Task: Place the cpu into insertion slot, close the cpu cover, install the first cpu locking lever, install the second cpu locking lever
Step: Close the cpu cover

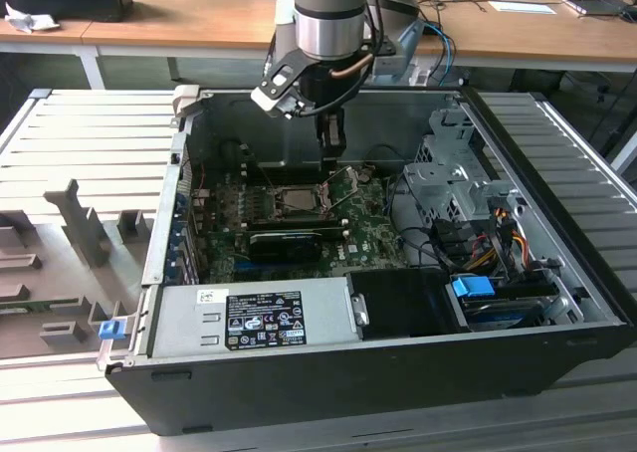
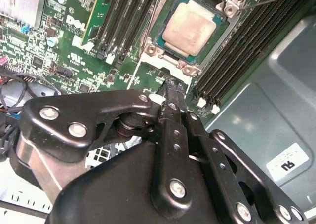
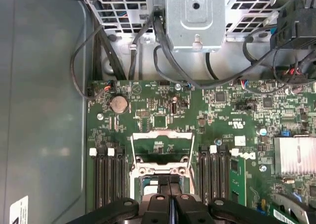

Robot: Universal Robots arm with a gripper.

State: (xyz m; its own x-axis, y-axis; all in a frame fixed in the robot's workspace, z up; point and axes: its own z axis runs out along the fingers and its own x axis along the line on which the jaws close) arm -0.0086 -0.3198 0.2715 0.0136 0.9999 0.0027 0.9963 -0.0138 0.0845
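My tool (image 2: 173, 86), fingers pressed together and holding nothing, hovers beside the insertion slot (image 2: 157, 36) where the cpu (image 2: 190, 29) sits, so closing the open cpu cover (image 3: 163, 134) seems in hand, needing a gentle push down.

- Black-and-white printed label (image 1: 264, 320) on the grey power supply (image 1: 328, 318), at the near side; too small to read.
- White sticker (image 2: 288, 161) with dark marks on the grey case wall (image 2: 266, 86).
- White printed markings (image 2: 79, 24) on the green circuit board (image 2: 74, 56).

Insertion slot (image 3: 148, 184) (partly) behind claw (image 3: 169, 180).
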